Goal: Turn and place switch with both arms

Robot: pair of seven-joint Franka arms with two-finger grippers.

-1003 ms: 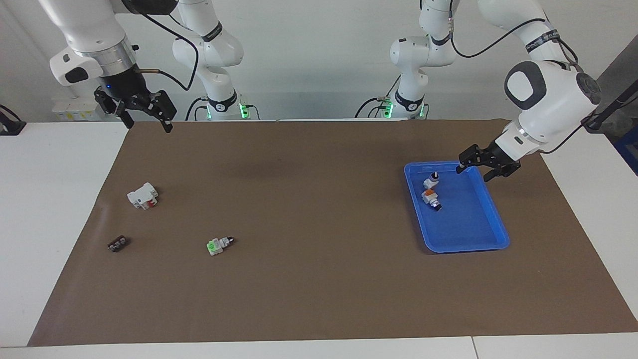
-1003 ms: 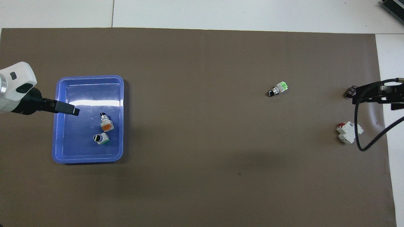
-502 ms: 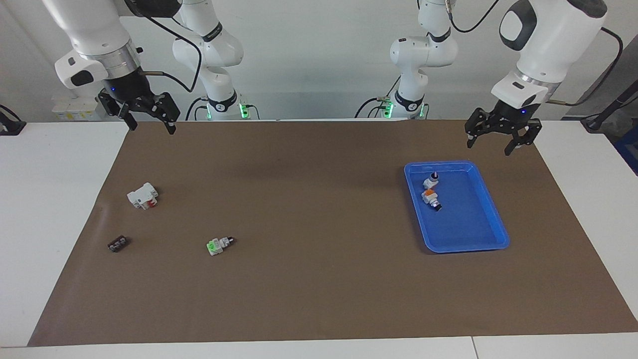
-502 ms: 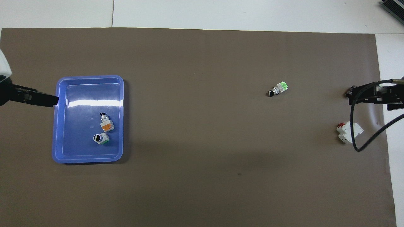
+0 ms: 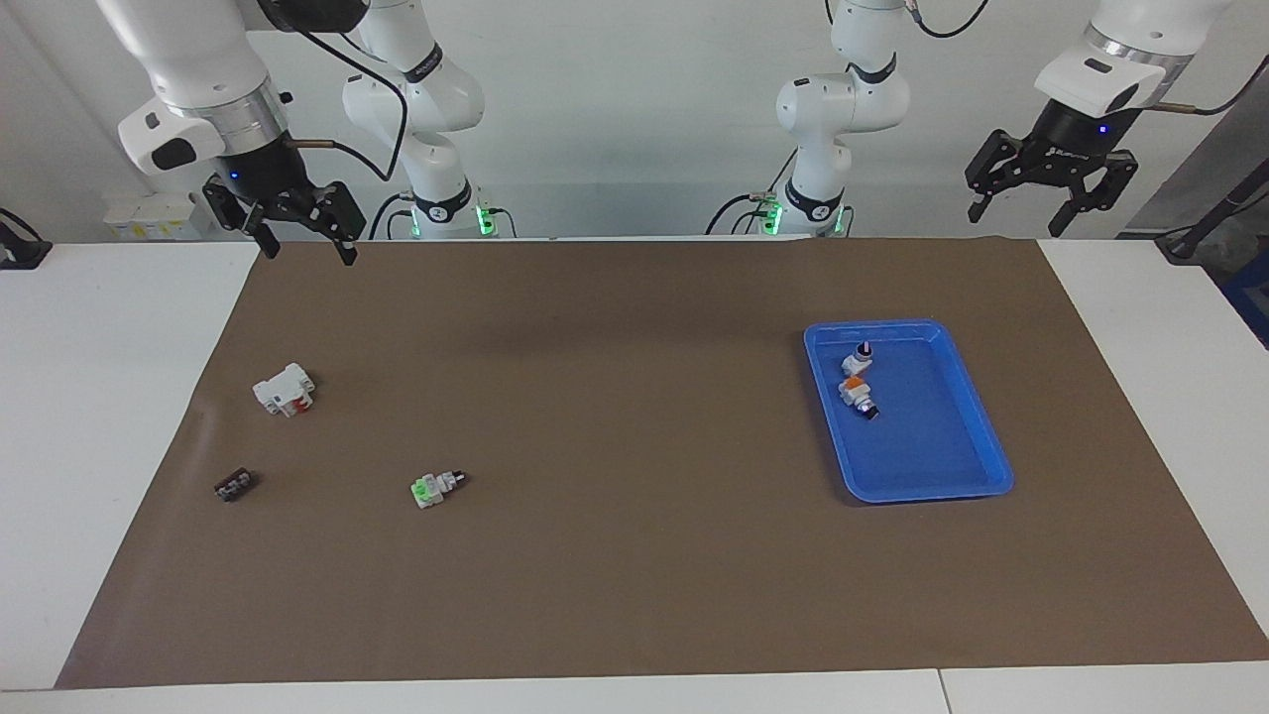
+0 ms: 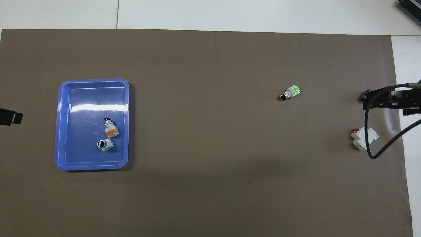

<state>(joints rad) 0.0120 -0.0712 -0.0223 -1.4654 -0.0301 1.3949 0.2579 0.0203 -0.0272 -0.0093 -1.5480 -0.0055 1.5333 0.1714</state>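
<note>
Brown matting covers the table; the switch (image 5: pixel 859 358) stands in the blue tray (image 5: pixel 981 436), beside the orange-topped switch (image 5: pixel 859 392). Left gripper (image 5: pixel 1051 193) and right gripper (image 5: pixel 294 220) hang raised, fingers spread, holding nothing. Placement looks finished; the bright-green switch (image 5: pixel 436 488) probably comes next.

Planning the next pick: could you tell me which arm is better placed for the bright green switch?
Probably right: the right hand hangs at the end where the bright green switch lies; the left hand hangs near the tray.
</note>
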